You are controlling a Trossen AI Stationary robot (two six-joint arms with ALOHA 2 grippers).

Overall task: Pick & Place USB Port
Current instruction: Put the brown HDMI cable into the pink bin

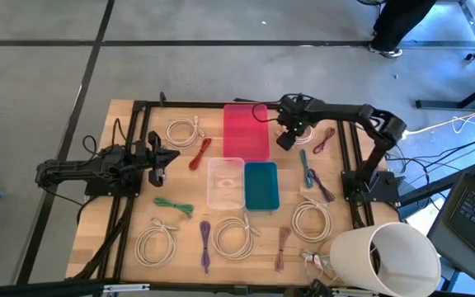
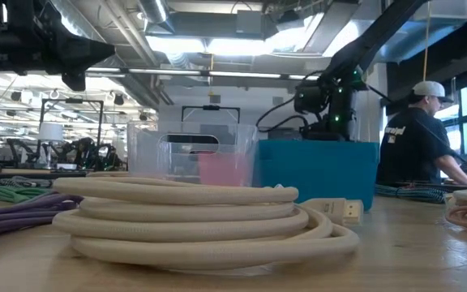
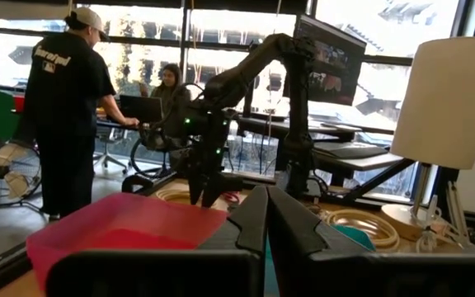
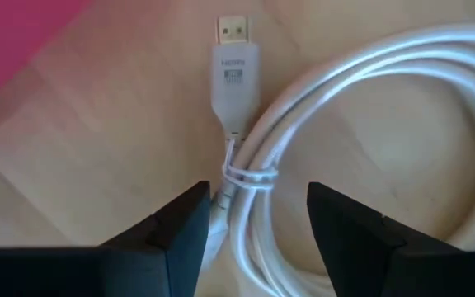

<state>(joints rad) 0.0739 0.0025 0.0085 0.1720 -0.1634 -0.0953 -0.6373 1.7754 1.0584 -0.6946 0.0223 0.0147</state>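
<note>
A white coiled cable lies on the wooden table just right of the pink bin. Its gold-tipped plug rests flat on the wood, and a thin tie binds the coil. My right gripper points down over that tied spot, open, one finger on each side of the strands and touching nothing. From above, the right gripper hides most of the coil. My left gripper waits shut at the table's left, holding nothing.
A clear bin and a teal bin stand at the table's middle. More coiled cables lie around: white, red, green, purple. A white lampshade sits at the near right corner. A person stands beyond the table.
</note>
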